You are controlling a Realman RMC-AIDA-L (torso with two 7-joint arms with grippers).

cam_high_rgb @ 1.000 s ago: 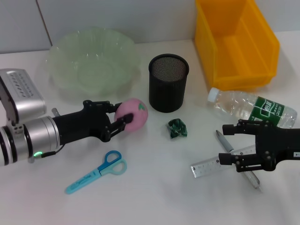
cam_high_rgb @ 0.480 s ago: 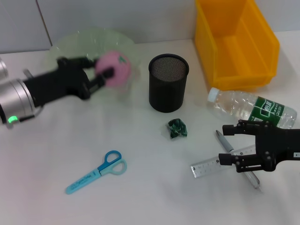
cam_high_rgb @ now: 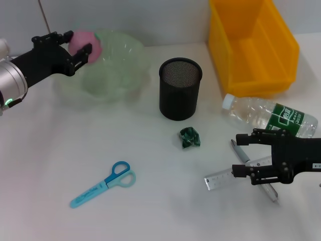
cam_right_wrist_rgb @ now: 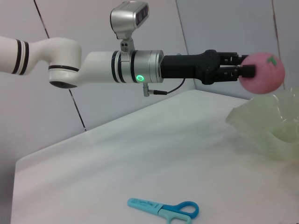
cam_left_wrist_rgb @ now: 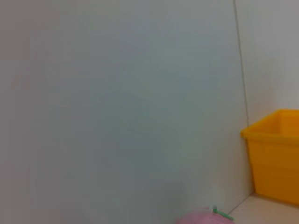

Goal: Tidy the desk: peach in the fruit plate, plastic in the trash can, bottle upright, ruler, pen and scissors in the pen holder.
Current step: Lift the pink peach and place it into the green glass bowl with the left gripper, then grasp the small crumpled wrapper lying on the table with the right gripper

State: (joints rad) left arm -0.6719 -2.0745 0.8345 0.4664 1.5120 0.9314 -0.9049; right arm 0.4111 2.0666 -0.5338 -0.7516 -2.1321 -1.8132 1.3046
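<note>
My left gripper (cam_high_rgb: 80,46) is shut on the pink peach (cam_high_rgb: 84,42), holding it in the air over the far left rim of the pale green fruit plate (cam_high_rgb: 115,70). The right wrist view shows the same peach (cam_right_wrist_rgb: 262,73) held above the plate (cam_right_wrist_rgb: 268,128). Low at the right, my right gripper (cam_high_rgb: 241,154) stands open over the ruler (cam_high_rgb: 225,176) and the pen (cam_high_rgb: 241,154). The bottle (cam_high_rgb: 268,116) lies on its side. A green plastic wad (cam_high_rgb: 190,137) sits before the black mesh pen holder (cam_high_rgb: 180,89). Blue scissors (cam_high_rgb: 103,184) lie front left.
A yellow bin (cam_high_rgb: 253,45) stands at the back right, behind the bottle. A grey wall runs along the table's far edge.
My left arm has lifted the peach off the table and carried it back and to the left, up over the plate's far left rim. The right arm has barely moved.
</note>
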